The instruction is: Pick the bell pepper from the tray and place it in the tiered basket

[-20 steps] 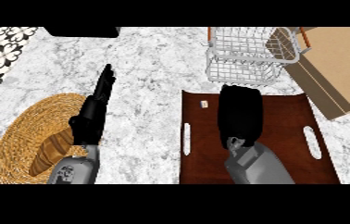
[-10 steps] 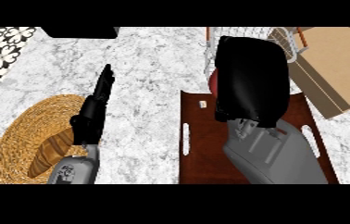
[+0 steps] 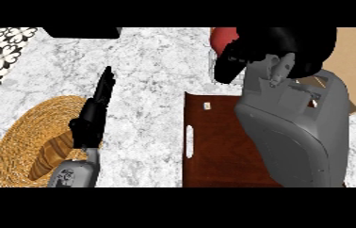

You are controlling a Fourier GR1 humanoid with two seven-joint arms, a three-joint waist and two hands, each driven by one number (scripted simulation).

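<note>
Right hand [image 3: 278, 48] is high at one o'clock, black fingers curled round the glossy red bell pepper [image 3: 222, 37], which peeks out at its left edge. Its bulky grey forearm covers much of the dark brown rectangular tray [image 3: 215, 142] with slotted handles. Left hand [image 3: 94, 114] rests at nine o'clock, fingers straight, on speckled white marble beside a woven straw basket [image 3: 35, 133].

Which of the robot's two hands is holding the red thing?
The right hand, raised at the top right, is curled round the red bell pepper. The left hand holds nothing, its fingers straight over the counter.
</note>
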